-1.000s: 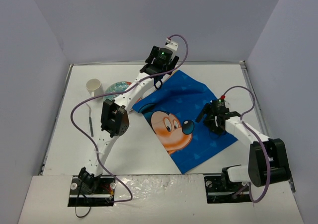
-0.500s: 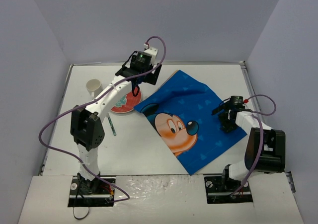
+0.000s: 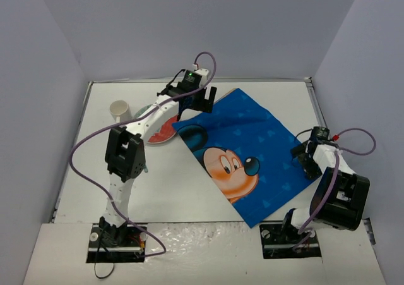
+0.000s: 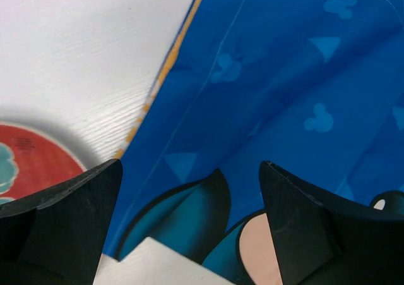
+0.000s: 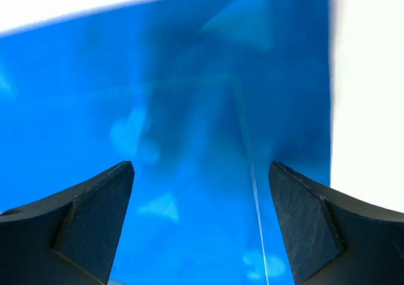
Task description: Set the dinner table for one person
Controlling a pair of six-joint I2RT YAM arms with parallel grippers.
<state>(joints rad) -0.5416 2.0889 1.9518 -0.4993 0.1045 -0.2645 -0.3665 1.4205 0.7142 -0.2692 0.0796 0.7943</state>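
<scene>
The dinner table [image 3: 189, 190] is a white tabletop with lavender walls. A blue cartoon-mouse placemat [image 3: 252, 139] lies askew on its right half. My left gripper [image 3: 197, 103] is open and empty, raised over the placemat's far left corner; in the left wrist view [image 4: 189, 234] its jaws straddle the mat [image 4: 284, 95] beside the plate [image 4: 31, 165]. My right gripper [image 3: 307, 158] is open and empty over the mat's right edge; the right wrist view [image 5: 202, 228] shows the mat [image 5: 189, 139] between the jaws.
A red and teal plate [image 3: 161, 130] lies left of the placemat, partly under my left arm. A white cup [image 3: 120, 111] stands at the far left. A thin utensil [image 3: 146, 169] peeks out beside the left arm. The right wall is close to my right gripper.
The placemat has slid to the right. My right gripper moved right toward the table's edge. My left gripper swung left, then back over the mat's corner, and the plate shows more.
</scene>
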